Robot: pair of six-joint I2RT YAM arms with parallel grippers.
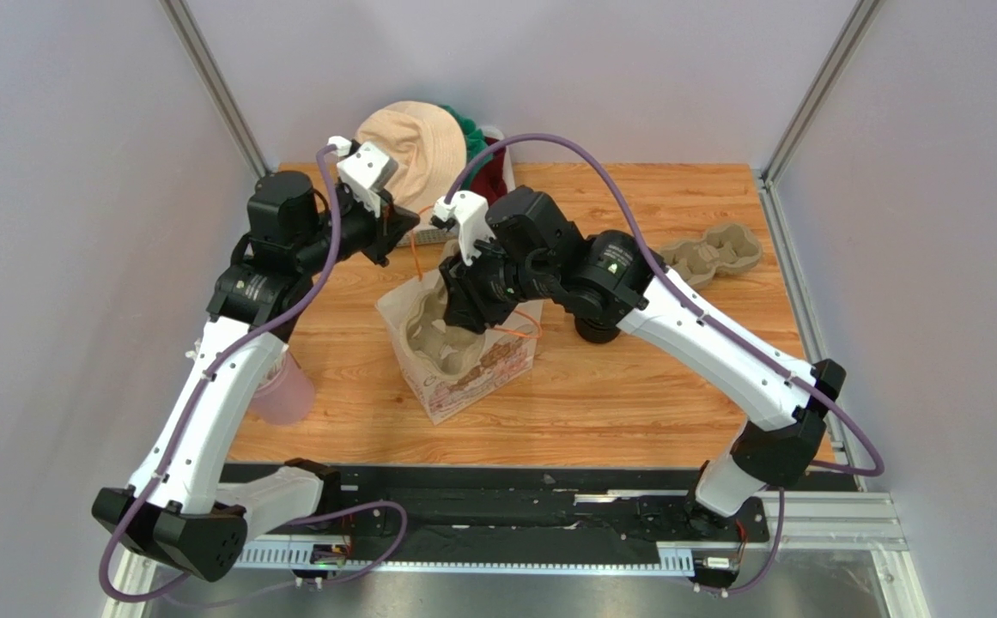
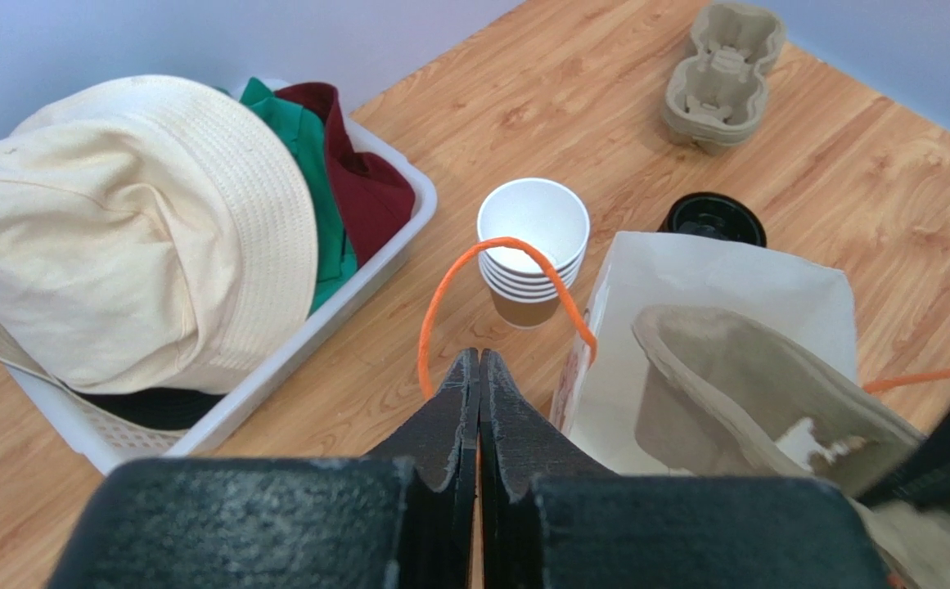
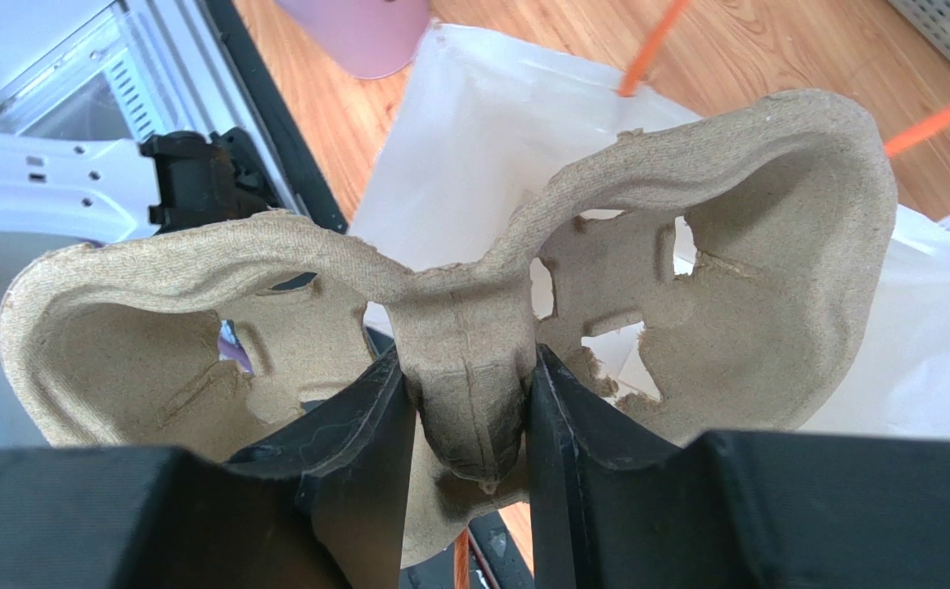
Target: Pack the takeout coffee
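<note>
Left pincer [image 2: 480,358] is pressed together on the orange handle [image 2: 510,246] of the paper bag [image 2: 713,307]. Right pincer [image 3: 467,368] pinches the cardboard cup carrier [image 3: 750,221] by its middle ridge, at the bag's mouth. Beyond the handle, a stack of paper cups [image 2: 541,211] stands open on the desk [image 2: 541,98], black lid [image 2: 713,219] nearby.
</note>
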